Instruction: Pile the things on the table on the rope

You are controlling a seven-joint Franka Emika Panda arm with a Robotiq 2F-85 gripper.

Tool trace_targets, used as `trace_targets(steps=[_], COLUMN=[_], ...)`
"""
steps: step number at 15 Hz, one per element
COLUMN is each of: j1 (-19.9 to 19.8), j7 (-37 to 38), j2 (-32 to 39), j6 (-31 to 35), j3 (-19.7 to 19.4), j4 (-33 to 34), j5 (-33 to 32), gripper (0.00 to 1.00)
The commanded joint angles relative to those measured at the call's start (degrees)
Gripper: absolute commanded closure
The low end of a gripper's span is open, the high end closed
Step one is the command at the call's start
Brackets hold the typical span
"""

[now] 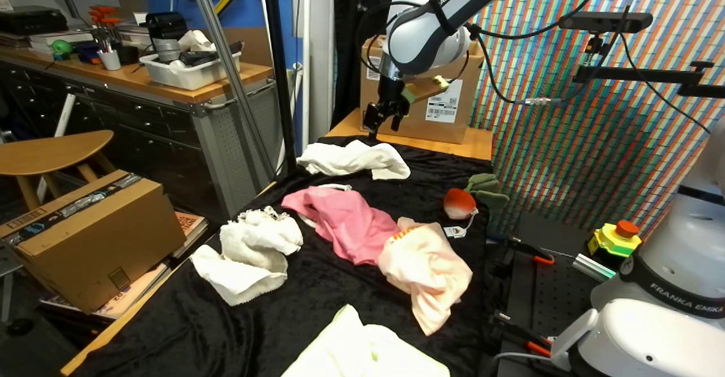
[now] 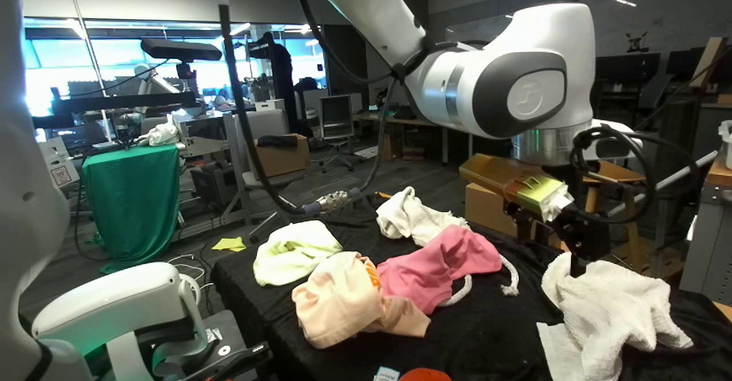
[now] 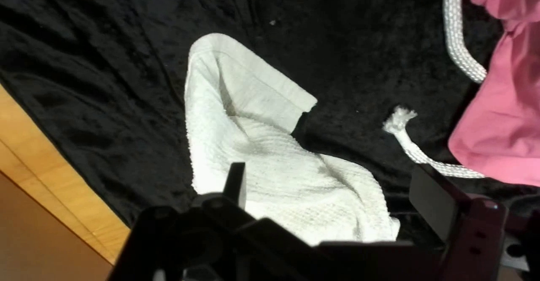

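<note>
Under pink cloth [image 3: 506,137], rope [image 3: 453,23] pt. hidden; gripper [image 3: 333,188] spread wide, white cloth [image 3: 274,154] contact unclr.

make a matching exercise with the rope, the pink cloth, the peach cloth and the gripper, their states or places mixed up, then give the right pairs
Things
1 rope
2 pink cloth
3 peach cloth
4 gripper

States or places
A orange-marked
B open, over a white cloth
C white, frayed at an end
D covering part of the rope

Pairs: 1-C, 2-D, 3-A, 4-B
</note>
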Motion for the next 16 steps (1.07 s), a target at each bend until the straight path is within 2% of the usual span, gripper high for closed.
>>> trace_targets(steps=[1,7,16], j1=[-2.77,-7.45,-10.23], j7=[-6.86,-14.96,-18.20], j2=[5.55,13.73,20.66], j6=[-1.72,-5.58,-12.15], j3=[0.62,2.43,4.27], j4=[5.53,12.96,21.92], j5=[3.55,7.82,8.34], gripper=[0.00,0.00,0.00])
